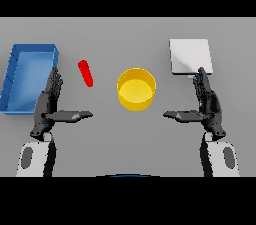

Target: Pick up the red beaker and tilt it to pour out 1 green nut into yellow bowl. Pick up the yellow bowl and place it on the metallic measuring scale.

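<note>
I read no writing or labels on anything here; the surface is a plain grey table. From the left I count one blue tray at the edge; my left hand just beside it, fingers straight, thumb stretched inward, gripping nothing; one red beaker standing upright past that thumb, apart from it; one yellow bowl upright at centre, well apart from both hands; my right hand, fingers equally straight and empty, its fingertips overlapping the near edge of the one metallic measuring scale.
</note>
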Controlling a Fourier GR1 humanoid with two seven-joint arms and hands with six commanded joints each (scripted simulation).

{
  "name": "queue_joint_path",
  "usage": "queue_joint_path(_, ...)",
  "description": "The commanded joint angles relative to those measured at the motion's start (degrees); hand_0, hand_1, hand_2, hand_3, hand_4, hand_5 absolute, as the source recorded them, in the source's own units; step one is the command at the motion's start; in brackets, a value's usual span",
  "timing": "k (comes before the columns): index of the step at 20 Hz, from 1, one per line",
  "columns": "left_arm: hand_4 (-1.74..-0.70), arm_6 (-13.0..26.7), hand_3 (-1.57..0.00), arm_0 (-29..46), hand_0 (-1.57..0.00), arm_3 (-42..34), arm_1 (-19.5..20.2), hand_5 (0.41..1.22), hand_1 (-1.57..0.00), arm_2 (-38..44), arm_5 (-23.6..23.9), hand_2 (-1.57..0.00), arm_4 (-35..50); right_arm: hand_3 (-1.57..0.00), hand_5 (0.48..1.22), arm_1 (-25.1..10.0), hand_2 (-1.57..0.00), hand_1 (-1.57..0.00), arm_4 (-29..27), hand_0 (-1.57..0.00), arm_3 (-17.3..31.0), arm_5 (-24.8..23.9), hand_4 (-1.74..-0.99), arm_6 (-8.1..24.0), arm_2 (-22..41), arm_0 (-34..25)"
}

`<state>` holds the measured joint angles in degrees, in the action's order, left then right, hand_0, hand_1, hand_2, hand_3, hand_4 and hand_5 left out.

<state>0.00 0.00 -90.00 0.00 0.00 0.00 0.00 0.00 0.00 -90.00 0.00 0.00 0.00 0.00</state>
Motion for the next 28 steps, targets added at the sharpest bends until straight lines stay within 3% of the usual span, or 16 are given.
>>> queue_joint_path(1, -1.2, -0.07, 0.0, 0.12, 0.0, -0.09, -0.1, 0.677, 0.0, -0.11, 0.07, 0.0, -0.05, 0.0, 0.572, 0.03, 0.0, 0.0, 0.0, 0.0, -0.01, -0.05, -1.177, -0.01, 0.02, 0.01)
queue_joint_path(6, -1.2, -0.81, 0.0, 1.8, 0.0, -1.07, -1.34, 0.677, 0.0, -1.65, 0.33, 0.0, -1.07, 0.0, 0.572, 0.18, 0.0, 0.0, 0.19, 0.0, 0.37, -0.25, -1.177, 0.43, 0.11, -0.21)
queue_joint_path(8, -1.2, -2.14, 0.0, 4.46, 0.0, -5.19, 1.3, 0.677, 0.0, -4.37, -0.7, 0.0, -4.63, 0.0, 0.573, -3.37, 0.0, 0.0, 6.79, 0.0, -2.17, -1.24, -1.178, -2.14, 2.63, 1.59)
queue_joint_path(12, -1.2, 1.31, 0.0, 5.8, 0.0, -8.75, 2.33, 0.668, 0.0, -6.14, -0.97, 0.0, -6.38, 0.0, 0.583, -4.09, 0.0, 0.0, 10.33, 0.0, -4.65, -1.47, -1.194, -1.77, 5.08, 2.89)
queue_joint_path(16, -1.17, 2.73, 0.0, 6.13, 0.0, -9.52, 1.96, 0.653, 0.0, -7.54, -0.66, 0.0, -7.93, 0.0, 0.597, -3.87, 0.0, 0.0, 7.71, 0.0, -5.0, 0.42, -1.244, -2.74, 4.77, 3.32)
queue_joint_path(19, -1.18, 3.62, 0.0, 4.77, 0.0, -7.28, 1.7, 0.658, 0.0, -7.3, -0.63, 0.0, -8.07, 0.0, 0.618, -4.44, 0.0, 0.0, 6.34, 0.0, -5.24, 1.73, -1.284, -4.41, 4.33, 3.85)
queue_joint_path(21, -1.19, 4.49, 0.0, 1.64, 0.0, -4.13, 1.76, 0.658, 0.0, -5.94, -0.38, 0.0, -7.57, 0.0, 0.624, -5.14, 0.0, 0.0, 5.84, 0.0, -4.71, 2.24, -1.292, -3.86, 3.73, 2.78)
queue_joint_path(28, -1.21, 0.63, 0.0, -9.64, 0.0, 11.17, 1.24, 0.651, 0.0, -2.31, 2.44, 0.0, -9.06, 0.0, 0.617, -4.97, 0.0, 0.0, 6.46, 0.0, -4.61, 2.18, -1.29, -3.49, 4.1, 2.63)
